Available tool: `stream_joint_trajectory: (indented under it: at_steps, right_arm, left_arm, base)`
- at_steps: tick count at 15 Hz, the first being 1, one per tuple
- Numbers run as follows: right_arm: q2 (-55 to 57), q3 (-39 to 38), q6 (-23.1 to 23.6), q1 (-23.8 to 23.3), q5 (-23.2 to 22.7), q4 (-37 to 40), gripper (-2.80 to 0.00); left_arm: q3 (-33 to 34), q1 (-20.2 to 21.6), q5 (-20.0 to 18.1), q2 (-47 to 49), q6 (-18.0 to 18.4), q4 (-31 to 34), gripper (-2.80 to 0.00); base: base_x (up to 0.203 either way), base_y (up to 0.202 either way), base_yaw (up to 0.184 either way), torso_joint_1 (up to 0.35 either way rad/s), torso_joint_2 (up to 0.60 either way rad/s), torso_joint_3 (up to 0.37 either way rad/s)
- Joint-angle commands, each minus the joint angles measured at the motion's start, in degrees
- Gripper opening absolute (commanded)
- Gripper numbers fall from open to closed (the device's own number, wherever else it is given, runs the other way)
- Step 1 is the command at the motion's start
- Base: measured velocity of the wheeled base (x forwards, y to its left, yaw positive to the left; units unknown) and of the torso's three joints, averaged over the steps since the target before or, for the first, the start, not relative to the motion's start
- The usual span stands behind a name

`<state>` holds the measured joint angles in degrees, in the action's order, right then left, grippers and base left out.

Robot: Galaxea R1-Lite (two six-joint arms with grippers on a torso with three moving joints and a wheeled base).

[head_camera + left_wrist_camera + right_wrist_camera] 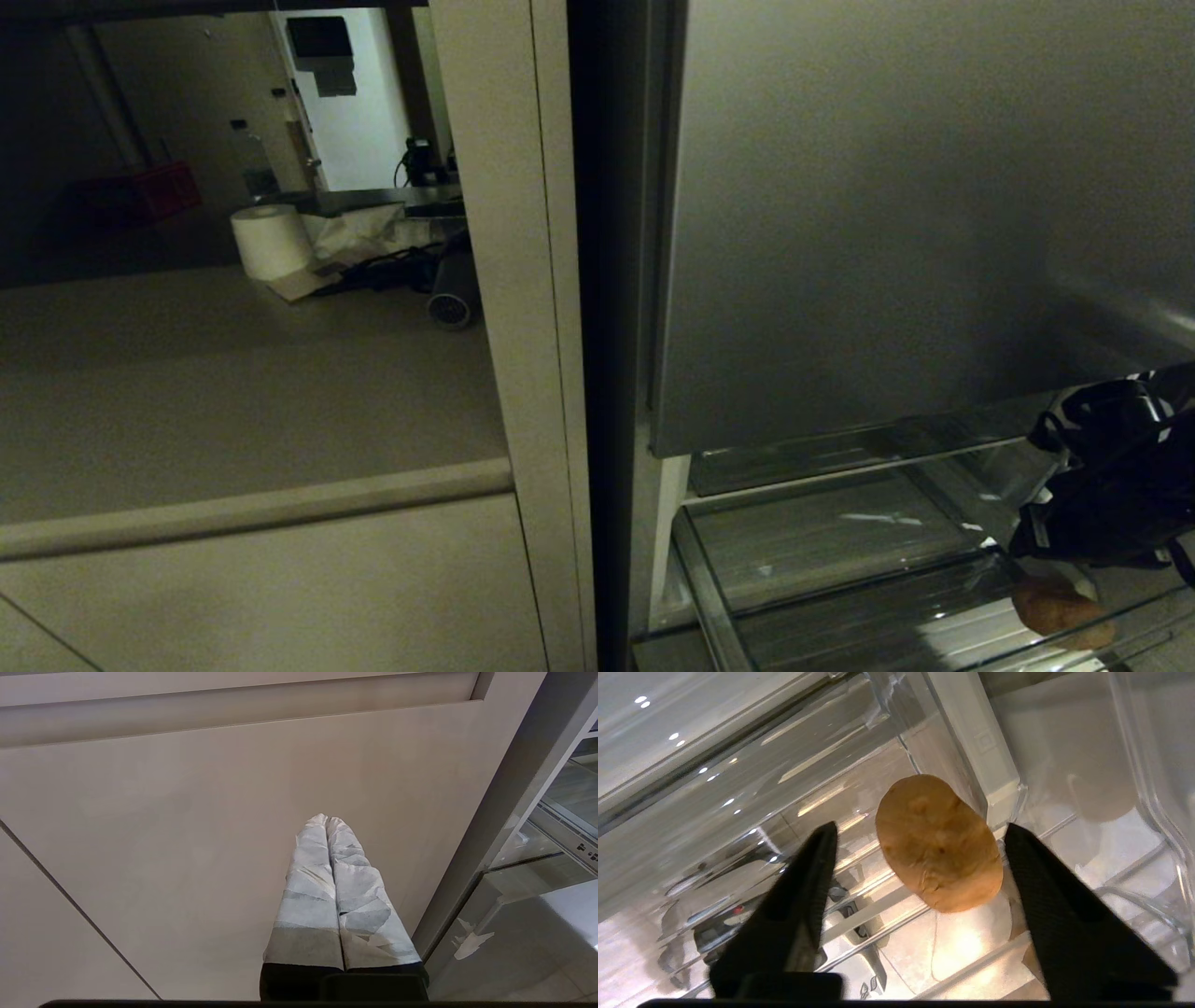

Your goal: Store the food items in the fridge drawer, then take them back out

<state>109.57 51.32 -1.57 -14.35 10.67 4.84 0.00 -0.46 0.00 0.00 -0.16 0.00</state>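
Head view, left to right: beige counter [233,392] with paper roll [271,241], grey steel fridge door [887,215], then right gripper [1013,551] low in clear fridge drawer [709,597], spread wide just above potato [1064,611] resting on ribbed floor at right end. Left gripper [327,820] pressed closed, empty, before beige cabinet panel [163,826].

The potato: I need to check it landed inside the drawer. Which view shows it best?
The right wrist view: the potato lies whole on the fridge drawer floor, between the open right gripper fingers. The head view shows it small, at the frame's lower right corner under the gripper. The left wrist view misses it.
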Motion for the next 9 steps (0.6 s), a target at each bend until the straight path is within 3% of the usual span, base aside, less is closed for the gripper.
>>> stream_joint_trajectory:
  at_steps: [1,9]
  right_arm:
    - [1.4,0.5,1.5,-0.5,0.1,0.0,0.00]
    - [7.1,3.3,2.8,-1.8,0.1,0.1,0.00]
  left_arm:
    - [0.0,0.0,0.0,0.0,0.0,0.0,-2.80]
    - [0.0,0.0,0.0,0.0,0.0,0.0,-2.80]
  base:
    - [0.000,0.000,0.000,0.000,0.00,0.000]
    - [0.000,0.000,0.000,0.000,0.00,0.000]
